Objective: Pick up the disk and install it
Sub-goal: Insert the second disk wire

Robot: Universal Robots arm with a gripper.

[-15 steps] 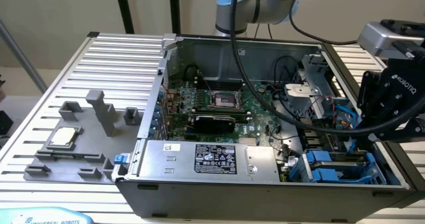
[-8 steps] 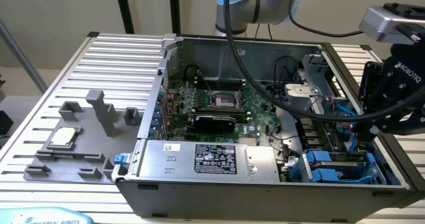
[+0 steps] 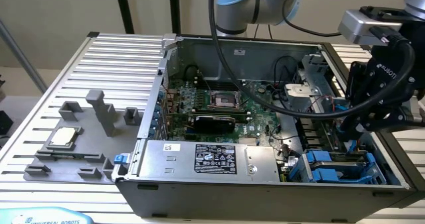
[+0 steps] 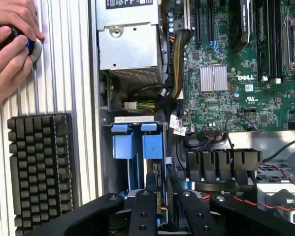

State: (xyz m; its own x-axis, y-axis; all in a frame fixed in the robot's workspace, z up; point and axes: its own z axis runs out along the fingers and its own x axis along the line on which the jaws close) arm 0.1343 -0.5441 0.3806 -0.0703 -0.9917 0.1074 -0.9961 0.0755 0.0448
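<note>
My gripper (image 3: 353, 128) hangs over the open computer case's (image 3: 143, 134) drive corner, at the exterior view's right. In the wrist view its black fingers (image 4: 142, 206) stand close together around a thin upright slab seen edge-on, with a blue frame strip and a circuit-board edge: the disk (image 4: 156, 194). The gripper (image 4: 160, 181) is not yet shut on it. Just beyond the fingertips lies the drive bay (image 4: 137, 120) with two blue caddy handles (image 4: 137, 142). The disk's label face is hidden.
A grey power supply box (image 3: 212, 159) fills the case's front, with the motherboard (image 3: 219, 104) behind it. Black and red cables (image 4: 280, 194) run beside the bay. A small silver chip (image 3: 64, 137) sits on a grey fixture outside. A keyboard (image 4: 39, 167) and a person's hands (image 4: 9, 49) lie beside the case.
</note>
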